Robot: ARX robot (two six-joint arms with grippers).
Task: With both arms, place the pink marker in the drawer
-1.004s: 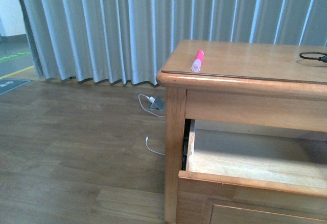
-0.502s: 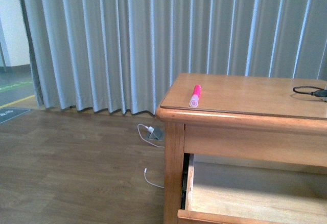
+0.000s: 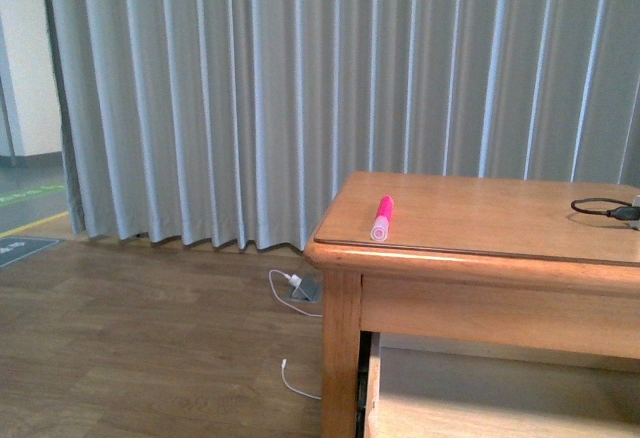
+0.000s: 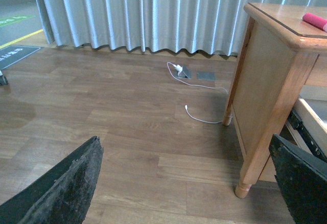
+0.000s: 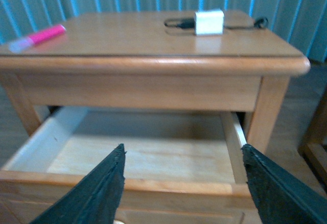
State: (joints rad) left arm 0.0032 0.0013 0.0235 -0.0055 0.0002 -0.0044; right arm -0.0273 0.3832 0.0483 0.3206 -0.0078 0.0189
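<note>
The marker (image 3: 382,218) lies on its side on top of the chest (image 3: 480,213), near the front corner on the robot's left. Its pale cap points toward the front edge and nothing is touching it. Below it the drawer (image 5: 41,142) is pulled well out, and what shows of its inside looks bare. Farther back on the chest top, well apart from the marker, sit a white charger (image 5: 208,21) and its black cable (image 3: 600,208).

Neither arm has hold of anything. The left gripper (image 4: 184,147) has its jaws spread wide and empty, low down beside the chest's end, over the floor. The right gripper (image 5: 183,150) is just as wide and empty, in front of the open drawer.

To my eye the pick-up has not begun. The left arm is on the marker's side, so I'd have it rise above the chest top and come down from over the marker. The jaws should go across the barrel, not along it. A round pen this near the edge could roll off if nudged, so close gently around its middle. Then lift clear of the front edge before lowering into the drawer, with the right arm steadying the drawer or keeping out of the way.
</note>
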